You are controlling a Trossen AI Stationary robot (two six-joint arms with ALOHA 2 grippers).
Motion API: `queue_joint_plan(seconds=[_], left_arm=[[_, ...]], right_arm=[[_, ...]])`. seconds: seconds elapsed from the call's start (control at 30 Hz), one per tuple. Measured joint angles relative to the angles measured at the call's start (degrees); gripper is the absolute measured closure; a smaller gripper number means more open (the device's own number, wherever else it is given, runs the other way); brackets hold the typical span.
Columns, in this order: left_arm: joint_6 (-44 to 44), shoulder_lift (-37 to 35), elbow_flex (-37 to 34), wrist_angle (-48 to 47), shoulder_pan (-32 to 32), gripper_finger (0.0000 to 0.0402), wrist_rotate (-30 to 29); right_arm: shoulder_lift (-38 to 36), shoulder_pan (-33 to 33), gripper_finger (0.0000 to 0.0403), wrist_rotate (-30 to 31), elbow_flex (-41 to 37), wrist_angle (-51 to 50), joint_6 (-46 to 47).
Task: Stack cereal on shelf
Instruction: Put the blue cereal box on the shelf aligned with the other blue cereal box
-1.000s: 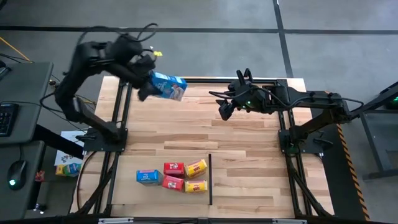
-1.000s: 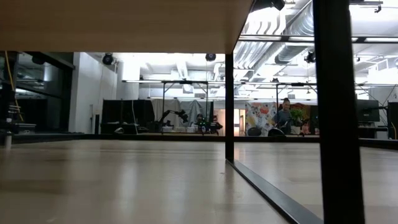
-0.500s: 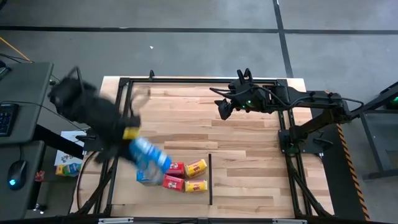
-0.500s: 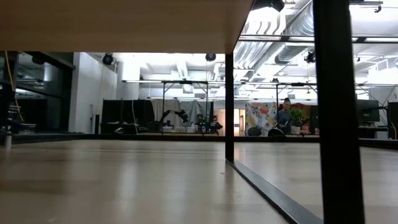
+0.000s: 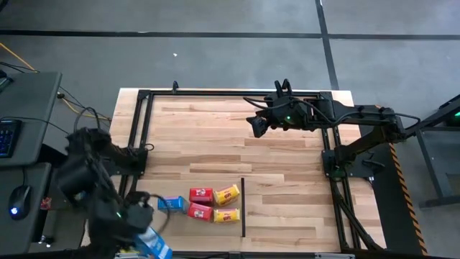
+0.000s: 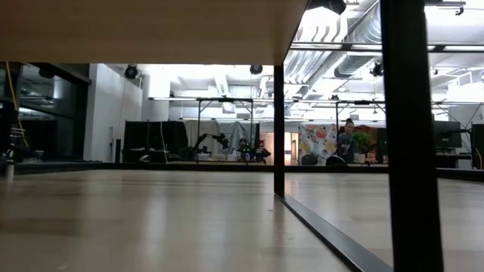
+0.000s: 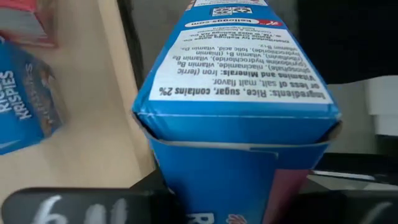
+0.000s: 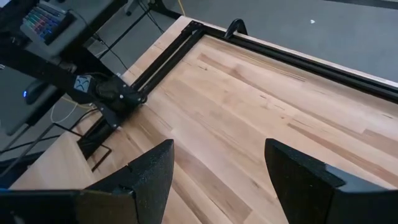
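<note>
My left gripper (image 5: 144,239) is at the table's near left edge, shut on a blue cereal carton (image 5: 153,246). This carton fills the left wrist view (image 7: 239,106), printed side panel up. On the raised shelf board near the near edge lie another blue carton (image 5: 171,204), two red cartons (image 5: 200,194) (image 5: 199,211) and two yellow cartons (image 5: 226,193) (image 5: 226,215), all flat on the wood. In the left wrist view the lying blue carton (image 7: 25,93) and a red one (image 7: 22,22) show beside the held one. My right gripper (image 5: 257,126) hovers open over the far middle of the table. My left gripper holds the blue carton by one end (image 7: 236,186), and the rest of it sticks out forward past the fingers. The carton itself hides the place of contact. It is lifted clear, out over the table's near left edge.
A thin black shelf frame (image 5: 243,207) stands right of the cartons. In the low view its upright (image 6: 278,128) and a board (image 6: 144,30) overhead show. Black rails (image 5: 136,144) run along the table's sides. Bare wood lies between the cartons and the right gripper.
My left arm has swept fast from the table's far left corner toward the near edge, carrying the blue carton past the lying cartons to the near left corner. The right gripper and the lying cartons have stayed in place.
</note>
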Motion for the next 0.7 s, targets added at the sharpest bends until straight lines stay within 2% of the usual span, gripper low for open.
queue_joint_plan(seconds=[0.27, 0.5, 0.63, 0.7], left_arm=[[3.93, 4.9, -0.01, 0.14, 0.16, 0.031, -4.81], [-0.96, 5.02, -0.01, 0.12, 0.0, 0.031, -9.58], [-0.11, 4.64, -0.39, 0.33, -1.73, 0.0317, -12.26], [-0.02, 3.16, -2.71, 0.28, -2.69, 0.032, -12.56]], right_arm=[[0.02, 0.04, 0.016, 0.0, -0.02, -1.04, -0.39], [0.02, 0.04, 0.016, -1.02, -0.02, -2.56, -3.42], [0.02, 0.04, 0.016, -1.67, -0.02, -3.72, -3.6], [0.02, 0.04, 0.016, -1.79, -0.02, -4.55, -3.58]])
